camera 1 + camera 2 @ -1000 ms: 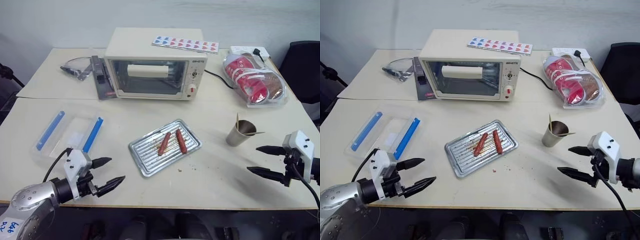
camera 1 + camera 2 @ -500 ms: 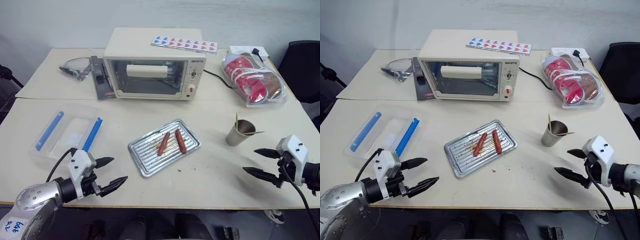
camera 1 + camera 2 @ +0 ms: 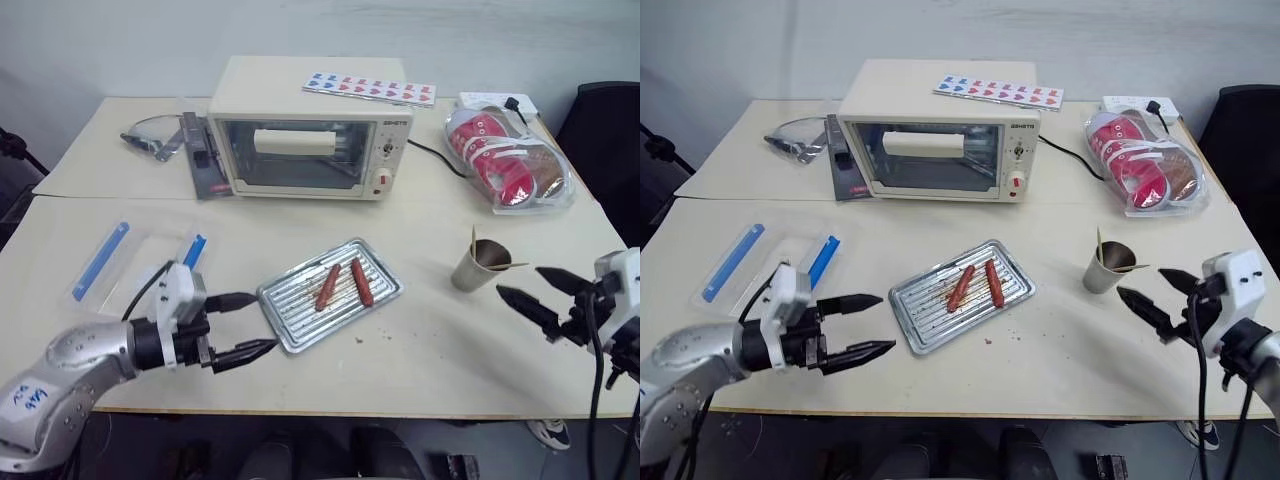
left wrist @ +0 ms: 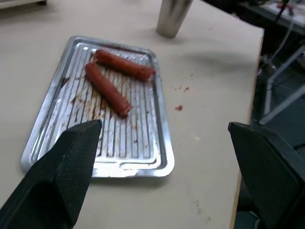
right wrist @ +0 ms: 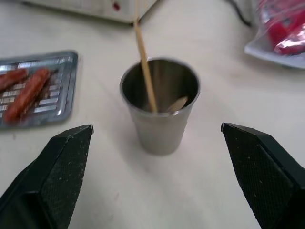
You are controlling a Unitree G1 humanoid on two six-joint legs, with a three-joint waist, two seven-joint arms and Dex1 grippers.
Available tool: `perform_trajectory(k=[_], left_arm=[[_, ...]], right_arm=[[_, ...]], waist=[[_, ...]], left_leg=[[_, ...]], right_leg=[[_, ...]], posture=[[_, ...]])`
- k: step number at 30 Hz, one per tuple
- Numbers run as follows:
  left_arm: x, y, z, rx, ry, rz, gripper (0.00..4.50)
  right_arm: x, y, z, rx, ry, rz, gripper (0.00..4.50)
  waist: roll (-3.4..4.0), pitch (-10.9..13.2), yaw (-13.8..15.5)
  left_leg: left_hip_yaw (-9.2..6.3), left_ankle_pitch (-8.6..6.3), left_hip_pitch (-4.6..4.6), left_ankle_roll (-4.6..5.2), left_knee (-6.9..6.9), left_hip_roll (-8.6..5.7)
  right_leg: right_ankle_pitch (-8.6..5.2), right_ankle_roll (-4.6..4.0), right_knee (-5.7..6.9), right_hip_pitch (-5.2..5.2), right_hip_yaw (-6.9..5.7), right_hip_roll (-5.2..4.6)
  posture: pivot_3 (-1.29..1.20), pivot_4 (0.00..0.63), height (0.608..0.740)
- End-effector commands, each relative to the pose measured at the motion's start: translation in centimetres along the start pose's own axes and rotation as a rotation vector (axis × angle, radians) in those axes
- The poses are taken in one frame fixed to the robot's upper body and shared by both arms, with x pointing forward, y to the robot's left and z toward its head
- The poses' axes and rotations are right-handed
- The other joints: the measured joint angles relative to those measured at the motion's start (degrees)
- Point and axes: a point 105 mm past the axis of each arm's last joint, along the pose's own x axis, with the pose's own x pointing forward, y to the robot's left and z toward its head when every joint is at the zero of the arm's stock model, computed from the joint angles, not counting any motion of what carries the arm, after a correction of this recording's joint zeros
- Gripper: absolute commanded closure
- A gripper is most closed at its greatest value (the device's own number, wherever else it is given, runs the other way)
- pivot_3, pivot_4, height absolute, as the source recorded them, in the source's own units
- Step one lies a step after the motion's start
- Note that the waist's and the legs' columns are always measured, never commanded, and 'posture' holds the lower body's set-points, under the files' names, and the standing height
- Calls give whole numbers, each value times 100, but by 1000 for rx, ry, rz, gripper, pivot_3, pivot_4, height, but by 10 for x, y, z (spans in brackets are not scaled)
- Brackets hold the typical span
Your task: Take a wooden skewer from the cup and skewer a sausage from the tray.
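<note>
Head views: a small rectangular silver metal tray [image 3: 330, 294] with ridged, grease-stained bottom lies near the middle of the pale desk [image 3: 420, 345], in front of a cream toaster oven [image 3: 312, 128]. Two sausages rest side by side in it; the small deeper-red sausage [image 3: 362, 281] lies on the robot's right, the orange-brown sausage [image 3: 327, 287] on its left. To the right of the tray, apart from it, stands the small tapered cup [image 3: 481, 265], tan-brown in these views. A thin pale wooden skewer [image 3: 474, 241] rises from its left rim; a second stick [image 3: 508, 267] leans out over the right rim.

Left pincer [image 3: 252, 326]: fingers spread wide, holding nothing, level over the desk just beside the tray's near-left corner. Right pincer [image 3: 535, 291]: fingers spread wide, holding nothing, pointing at the cup from its right, close but not touching.

Left wrist view: the ridges and brown stains of the tray show clearly, with red crumbs on the desk beside it.

Right wrist view: the cup looks grey and metallic, its inside visible. The wooden skewer stands tilted within, lower end at the bottom; a short pale piece rests against the inner wall.

Far right: a clear bag holding a red shoe [image 3: 510, 160]. Left: a clear plastic box with blue clips [image 3: 140, 262].
</note>
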Motion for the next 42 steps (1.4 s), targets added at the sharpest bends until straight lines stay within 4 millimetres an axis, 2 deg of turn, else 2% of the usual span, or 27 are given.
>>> perform_trajectory(k=[1, 7, 11, 12, 13, 21, 28, 31, 36, 42], left_arm=[[11, -9, 19, 31, -24, -128, 18], [33, -8, 18, 88, 1, -178, 18], [40, -11, 21, 107, -11, -204, 18], [41, -10, 22, 109, -13, -206, 0], [41, -10, 22, 110, -15, -207, 0], [43, -9, 22, 122, -14, -207, 0], [45, -7, 22, 113, -30, -194, 0], [46, -5, 23, 116, -34, -193, 0], [47, -3, 22, 119, -33, -196, 0], [48, -1, 23, 126, -46, -184, 0]], right_arm=[[4, 6, 21, 55, -111, -27, 0], [20, 10, 16, 85, -100, -55, 0], [25, 9, 12, 116, -111, -93, 0], [26, 10, 12, 125, -119, -95, 376], [27, 11, 12, 133, -125, -96, 490], [28, 19, 9, 154, -139, -93, 2511], [27, 12, 5, 160, -135, -117, 2511], [28, 10, 8, 159, -144, -123, 3036], [30, 13, 12, 136, -147, -112, 4390], [22, 12, 33, 113, -187, -123, 4453]], waist=[[0, 0, -7], [2, -1, -20], [2, -1, -27], [2, -1, -27], [2, -1, -27], [2, -1, -54], [2, -1, -61], [2, -1, -88], [2, -1, -123], [2, -1, -124]], left_leg=[[0, 1, -2, -2, 0, 0], [2, 2, -4, -2, 0, -1], [3, 3, -4, -1, 4, -1], [3, 4, -5, -2, 3, -1], [3, 4, -5, -2, 3, -1], [3, 4, -6, -2, 3, -1], [3, 4, -6, -2, 4, -1], [2, 4, -6, -2, 4, -1], [2, 4, -6, -2, 3, -1], [2, 4, -6, -2, 3, -1]], right_leg=[[0, 0, 1, -2, -1, 1], [0, 1, -2, -5, 2, 2], [0, 1, 2, -5, 3, 2], [0, 1, 3, -7, 3, 3], [0, 1, 3, -8, 3, 3], [0, 1, 3, -8, 3, 3], [0, 1, 4, -8, 3, 3], [0, 1, 4, -8, 3, 3], [0, 1, 5, -8, 2, 3], [0, 1, 4, -9, 3, 3]], posture=[[0, 150, 740], [0, 150, 740], [0, 150, 740], [0, 150, 740], [0, 150, 740], [0, 150, 740], [0, 150, 740], [0, 150, 740], [0, 150, 740], [0, 150, 740]])
